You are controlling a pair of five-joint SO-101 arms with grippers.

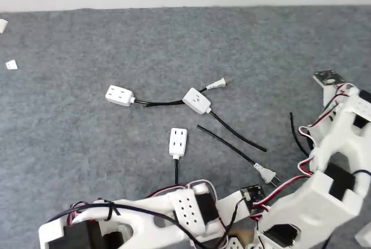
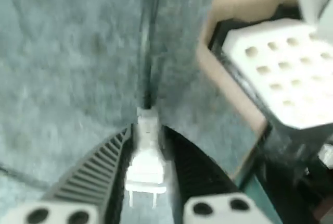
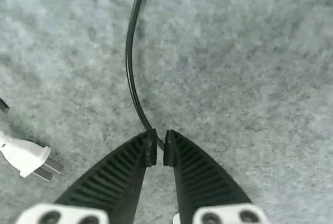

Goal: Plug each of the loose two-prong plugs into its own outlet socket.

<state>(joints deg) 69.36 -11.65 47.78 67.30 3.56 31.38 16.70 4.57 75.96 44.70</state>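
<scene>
in ribbed left gripper point(image 2: 147, 131), seemingly pinched, white two-prong plug point(image 2: 146, 169)

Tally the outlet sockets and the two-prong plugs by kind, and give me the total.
Outlet sockets: 3 (left socket, middle socket, near socket)
Two-prong plugs: 3 (far plug, right plug, held plug in the left gripper)
Total: 6
</scene>
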